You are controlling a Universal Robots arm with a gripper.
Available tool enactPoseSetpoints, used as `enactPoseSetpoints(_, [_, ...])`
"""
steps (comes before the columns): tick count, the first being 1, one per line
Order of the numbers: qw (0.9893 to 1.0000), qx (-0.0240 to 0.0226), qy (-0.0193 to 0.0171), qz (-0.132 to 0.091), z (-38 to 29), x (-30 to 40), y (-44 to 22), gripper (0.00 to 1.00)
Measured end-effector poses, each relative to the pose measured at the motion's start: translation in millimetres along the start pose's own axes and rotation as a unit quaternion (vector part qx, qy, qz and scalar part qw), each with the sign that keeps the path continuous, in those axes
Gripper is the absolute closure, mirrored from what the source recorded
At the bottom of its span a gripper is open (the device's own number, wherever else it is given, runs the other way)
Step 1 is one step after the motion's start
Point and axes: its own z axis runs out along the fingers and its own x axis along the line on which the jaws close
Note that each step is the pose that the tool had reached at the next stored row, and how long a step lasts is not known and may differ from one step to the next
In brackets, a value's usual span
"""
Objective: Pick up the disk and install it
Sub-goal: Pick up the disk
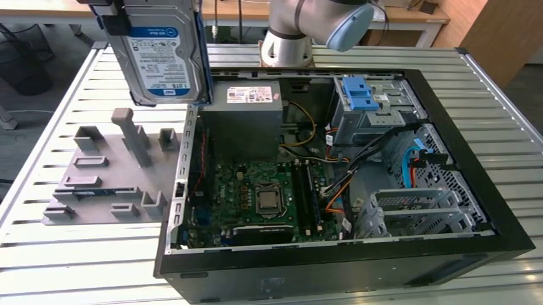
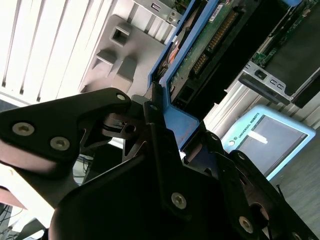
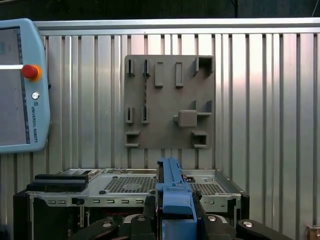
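Black tool (image 2: 161, 125) clamped on the blue carrier edge of the flat silver-metal disk (image 1: 161, 54), held upright over the slatted worktop (image 1: 51, 254). Likely dense, rigid, shock-sensitive; the frame edges grip best.

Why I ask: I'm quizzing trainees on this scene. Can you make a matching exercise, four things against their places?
1. disk
2. grey fixture plate
3. blue latch
4. power supply

A. inside the case, white sticker on top
B. flat on the slatted table, at the exterior view's left of the case
C. held upright in the air by the gripper
D. atop the grey drive cage

Pairs: 1-C, 2-B, 3-D, 4-A
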Motion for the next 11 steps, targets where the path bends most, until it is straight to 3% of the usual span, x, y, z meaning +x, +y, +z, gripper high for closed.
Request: enactPoseSetpoints(11, [1.0, 0.0, 0.0, 0.0, 0.2, 5.4, -9.9, 0.63])
